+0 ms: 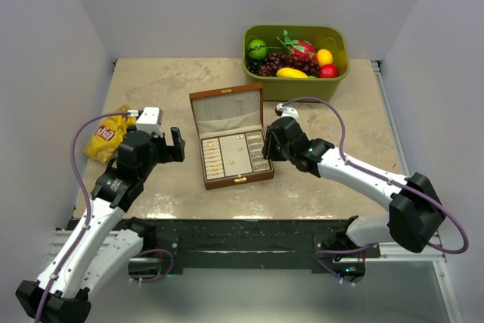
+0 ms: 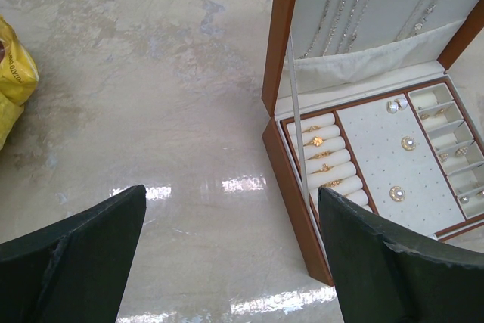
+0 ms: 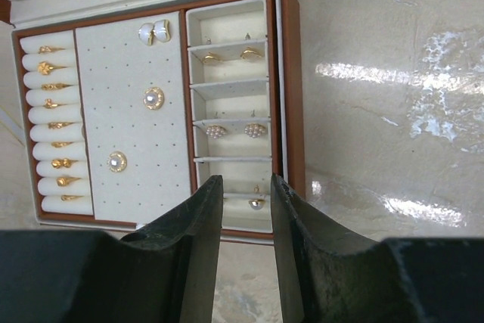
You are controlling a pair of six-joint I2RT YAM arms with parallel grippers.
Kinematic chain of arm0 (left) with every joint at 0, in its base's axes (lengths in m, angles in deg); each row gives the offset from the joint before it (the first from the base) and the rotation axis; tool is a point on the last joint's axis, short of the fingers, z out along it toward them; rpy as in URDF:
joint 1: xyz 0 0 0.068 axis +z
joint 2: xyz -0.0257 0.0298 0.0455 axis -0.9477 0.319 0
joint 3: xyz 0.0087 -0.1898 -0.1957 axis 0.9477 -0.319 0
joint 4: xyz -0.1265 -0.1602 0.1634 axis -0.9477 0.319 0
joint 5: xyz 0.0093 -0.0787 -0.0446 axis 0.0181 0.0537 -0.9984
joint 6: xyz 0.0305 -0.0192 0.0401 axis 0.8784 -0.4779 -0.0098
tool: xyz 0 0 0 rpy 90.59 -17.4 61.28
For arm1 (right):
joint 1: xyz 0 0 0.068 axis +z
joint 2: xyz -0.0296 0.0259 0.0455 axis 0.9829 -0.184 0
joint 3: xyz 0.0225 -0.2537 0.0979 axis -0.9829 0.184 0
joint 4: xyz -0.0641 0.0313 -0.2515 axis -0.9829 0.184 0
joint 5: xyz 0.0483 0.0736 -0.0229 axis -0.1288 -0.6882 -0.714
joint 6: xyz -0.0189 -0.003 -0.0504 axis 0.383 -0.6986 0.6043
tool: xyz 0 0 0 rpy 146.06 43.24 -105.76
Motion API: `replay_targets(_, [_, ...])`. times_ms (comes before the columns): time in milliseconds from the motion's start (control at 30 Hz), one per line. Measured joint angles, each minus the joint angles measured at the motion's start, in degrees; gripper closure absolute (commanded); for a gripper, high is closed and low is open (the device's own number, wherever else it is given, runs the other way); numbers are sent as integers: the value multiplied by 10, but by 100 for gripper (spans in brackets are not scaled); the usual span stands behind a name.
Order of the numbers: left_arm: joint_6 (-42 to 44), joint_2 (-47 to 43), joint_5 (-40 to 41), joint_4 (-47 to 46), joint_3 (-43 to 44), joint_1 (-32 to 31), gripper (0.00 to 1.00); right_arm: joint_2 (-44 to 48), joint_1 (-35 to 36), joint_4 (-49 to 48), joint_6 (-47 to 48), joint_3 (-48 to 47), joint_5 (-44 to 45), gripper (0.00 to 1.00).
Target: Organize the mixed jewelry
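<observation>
Glossy marbled tabletop – brown wooden box lined in matt cream cloth, holding shiny gold rings.

The left arm and right arm were recorded as white links joined by black housings. A purple cable was run along each. Dark, matte, wedge-shaped fingers were noted on the left gripper and right gripper.

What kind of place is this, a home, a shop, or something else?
Probably a robot test cell, not a home: plain white partition walls box in a beige marbled tabletop, with staged props: an olive-green plastic tub of fruit and an open brown wooden jewellery box.
</observation>
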Motion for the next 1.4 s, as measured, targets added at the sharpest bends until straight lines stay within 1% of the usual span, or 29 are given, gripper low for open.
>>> replay_targets(100, [0, 1, 0, 0, 0, 0, 0, 0, 0, -18, -3, 5, -16, 66])
replay_targets(167, [0, 2, 0, 0, 0, 0, 0, -2, 0, -26, -4, 7, -24, 70])
replay_targets(333, [0, 2, 0, 0, 0, 0, 0, -26, 6, -54, -9, 8, -47, 74])
replay_targets(367, [0, 2, 0, 0, 0, 0, 0, -31, 8, -57, -9, 8, -49, 77])
replay_targets(600, [0, 2, 0, 0, 0, 0, 1, -51, 28, -59, -11, 8, -58, 85])
replay_targets(867, [0, 2, 0, 0, 0, 0, 1, -65, 45, -55, -14, 8, -54, 87])
replay_targets(1400, [0, 2, 0, 0, 0, 0, 0, -90, 49, -52, -14, 1, -38, 89])
